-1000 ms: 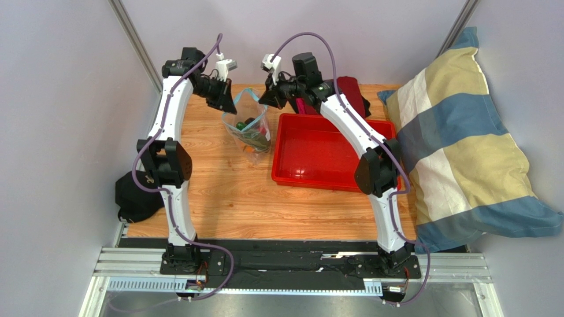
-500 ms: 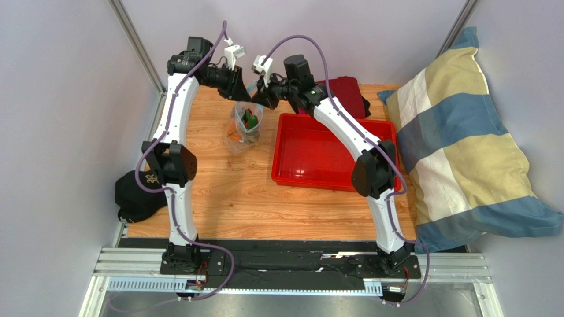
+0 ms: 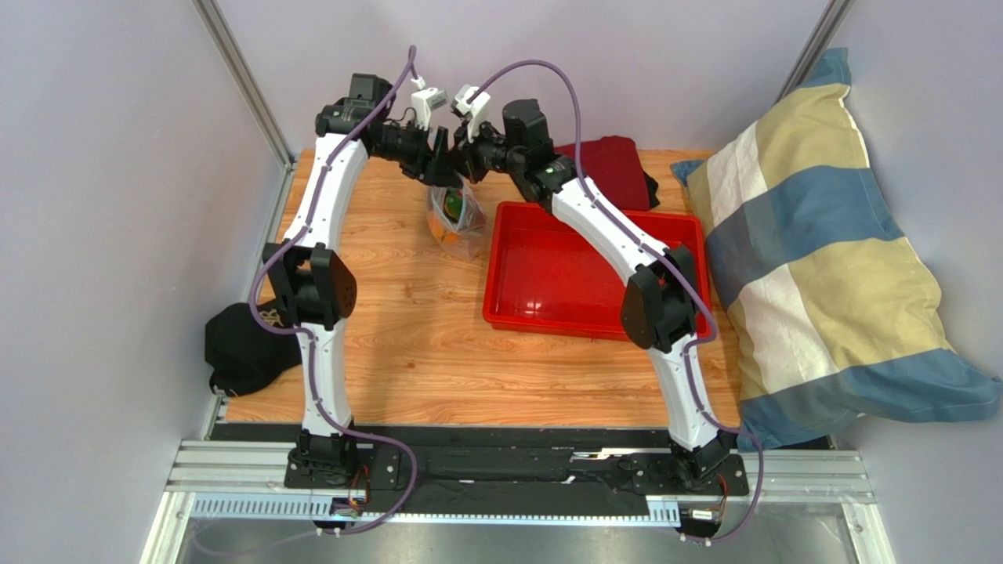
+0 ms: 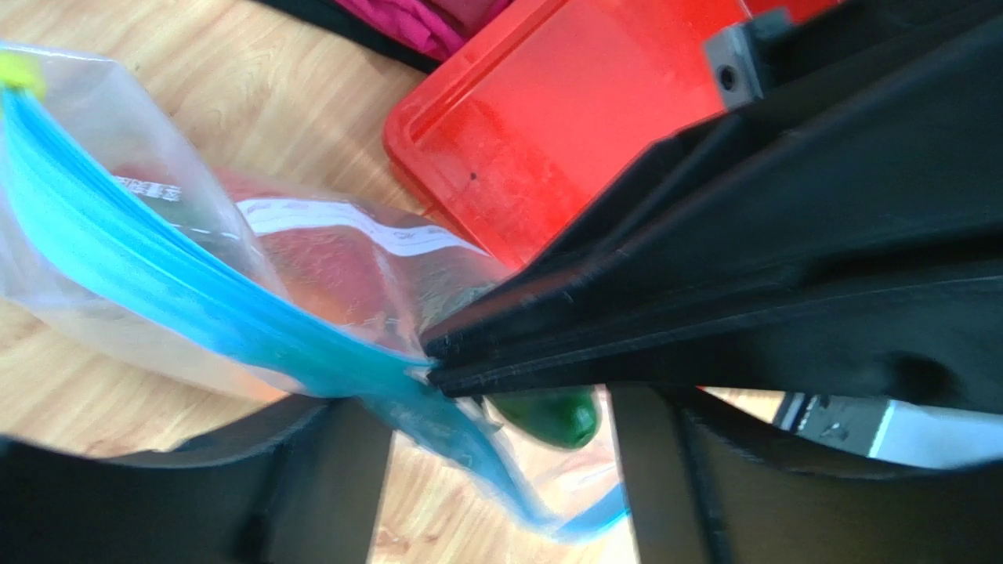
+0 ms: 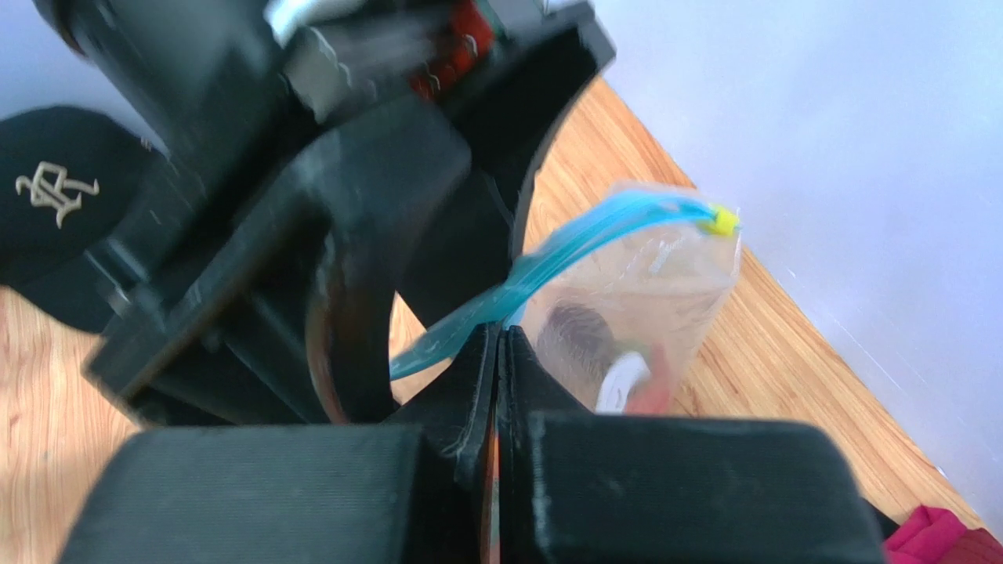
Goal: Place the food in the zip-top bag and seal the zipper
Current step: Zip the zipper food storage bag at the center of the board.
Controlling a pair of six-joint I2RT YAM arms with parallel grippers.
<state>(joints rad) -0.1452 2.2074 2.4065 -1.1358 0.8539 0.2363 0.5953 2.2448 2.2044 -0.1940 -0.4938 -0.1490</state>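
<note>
Right jaws clamp the zipper [image 5: 600, 229]; left jaws apart, seemingly straddling it; red tray [image 3: 542, 282] beside bag [image 3: 453, 217]

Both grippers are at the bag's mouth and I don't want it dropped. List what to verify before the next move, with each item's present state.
1. The right gripper is shut on the zipper: ok, its fingers pinch the blue strip.
2. The left gripper is off the zipper: ok, its jaws stand apart on either side of the strip.
3. The food is inside the zip-top bag: ok, the green piece and the orange and red food show inside it.
4. The red tray holds no food: ok where visible; the right arm hides part of it.
5. The zipper is sealed along its whole length: cannot tell.
</note>
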